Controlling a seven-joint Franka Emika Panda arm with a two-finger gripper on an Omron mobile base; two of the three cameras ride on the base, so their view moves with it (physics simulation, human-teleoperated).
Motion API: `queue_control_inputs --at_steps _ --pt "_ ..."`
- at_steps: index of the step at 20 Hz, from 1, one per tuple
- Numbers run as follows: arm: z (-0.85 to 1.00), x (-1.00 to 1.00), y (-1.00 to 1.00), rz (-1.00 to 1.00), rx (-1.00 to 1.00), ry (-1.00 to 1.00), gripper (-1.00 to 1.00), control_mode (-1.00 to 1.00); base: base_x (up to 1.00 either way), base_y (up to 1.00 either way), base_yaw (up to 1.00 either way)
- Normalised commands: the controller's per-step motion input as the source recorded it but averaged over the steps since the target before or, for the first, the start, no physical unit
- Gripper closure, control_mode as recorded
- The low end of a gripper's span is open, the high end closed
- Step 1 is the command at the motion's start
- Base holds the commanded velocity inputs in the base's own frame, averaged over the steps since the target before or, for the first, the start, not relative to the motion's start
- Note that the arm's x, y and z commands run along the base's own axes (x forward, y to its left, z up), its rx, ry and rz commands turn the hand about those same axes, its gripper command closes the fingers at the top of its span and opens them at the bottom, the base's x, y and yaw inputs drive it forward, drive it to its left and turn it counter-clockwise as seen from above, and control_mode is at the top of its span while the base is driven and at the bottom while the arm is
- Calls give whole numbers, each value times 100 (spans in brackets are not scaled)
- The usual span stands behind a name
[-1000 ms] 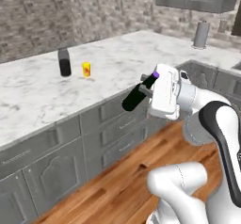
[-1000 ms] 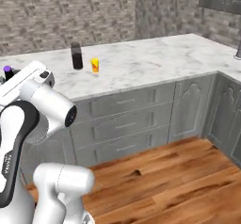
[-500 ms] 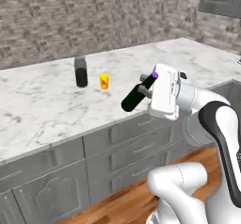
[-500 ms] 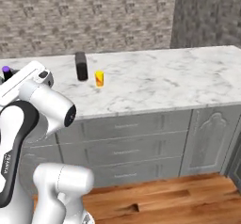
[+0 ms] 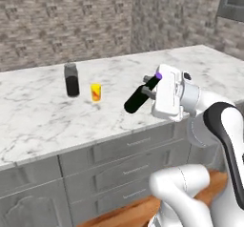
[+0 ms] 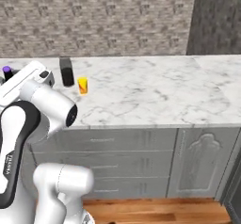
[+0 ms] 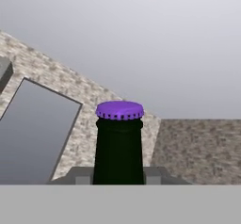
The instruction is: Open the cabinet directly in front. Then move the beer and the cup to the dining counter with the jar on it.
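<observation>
On the left of the left base view, the jar, black-bodied with a grey top, stands upright on the dining counter, a long white marble top with grey veins over grey panelled drawers. Just to its right, near it but not touching, stands the cup, small and yellow with a red-orange mark on its side. Further right, above the counter's front part, the gripper is pinched on the beer, a dark bottle with a purple cap, which hangs tilted off the marble, its base pointing down to the left and its capped neck up to the right against the white hand. In the right base view the purple cap of the beer peeks out at the far left behind the arm, and to its right the jar and the cup stand side by side on the dining counter, whose marble runs on bare to the right edge. In the hand view the neck of the beer rises at the middle between the gripper's two grey tips, which press against its sides, with a stone wall behind it and a grey panel to the left.
</observation>
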Motion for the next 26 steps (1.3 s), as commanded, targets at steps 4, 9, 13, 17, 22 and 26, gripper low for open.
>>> queue_control_inputs --at_steps 4,9,13,17,22,26 --pt "0 0 0 0 0 0 100 100 56 4 16" --pt "0 0 0 0 0 0 100 100 74 14 7" --pt "0 0 0 0 0 0 100 100 27 13 1" --pt "0 0 0 0 0 0 100 100 0 1 0" --pt "-15 0 0 -1 -12 23 100 -100 0 0 0" --pt "-27 9 0 0 -15 34 100 -100 0 0 0"
